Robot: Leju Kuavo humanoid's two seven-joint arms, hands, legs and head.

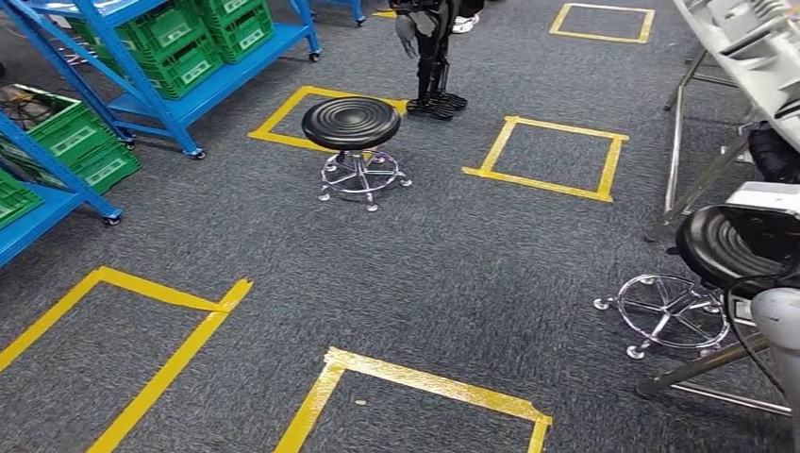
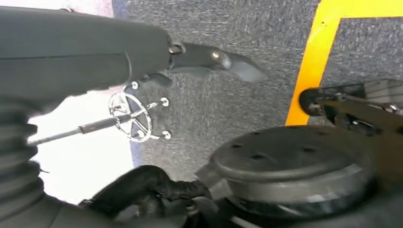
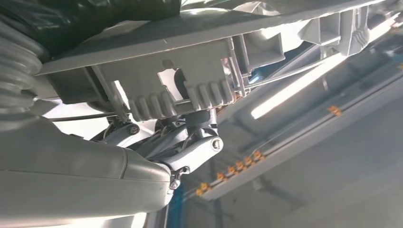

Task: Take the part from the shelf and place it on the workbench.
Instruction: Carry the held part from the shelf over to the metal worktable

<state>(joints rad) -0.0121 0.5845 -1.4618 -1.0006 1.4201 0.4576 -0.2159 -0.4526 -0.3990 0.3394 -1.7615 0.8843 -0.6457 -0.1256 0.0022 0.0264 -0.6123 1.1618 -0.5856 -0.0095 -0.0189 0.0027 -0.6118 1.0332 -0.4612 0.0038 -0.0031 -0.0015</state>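
Head view: two black round stools, one (image 1: 351, 123) standing on the carpet among the tape marks and one (image 1: 731, 247) nearest the robot's right side. Five yellow tape squares on the floor, whole or partly cut by the frame (image 1: 547, 156). Two blue shelf racks (image 1: 203, 90). Green crates (image 1: 160, 38) on the racks: at least five, some cropped.

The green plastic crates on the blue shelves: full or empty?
The open one at the left edge has dark, cable-like things in it. Cannot tell for the rest: the other green plastic crates on the blue metal shelves show only their slotted sides.
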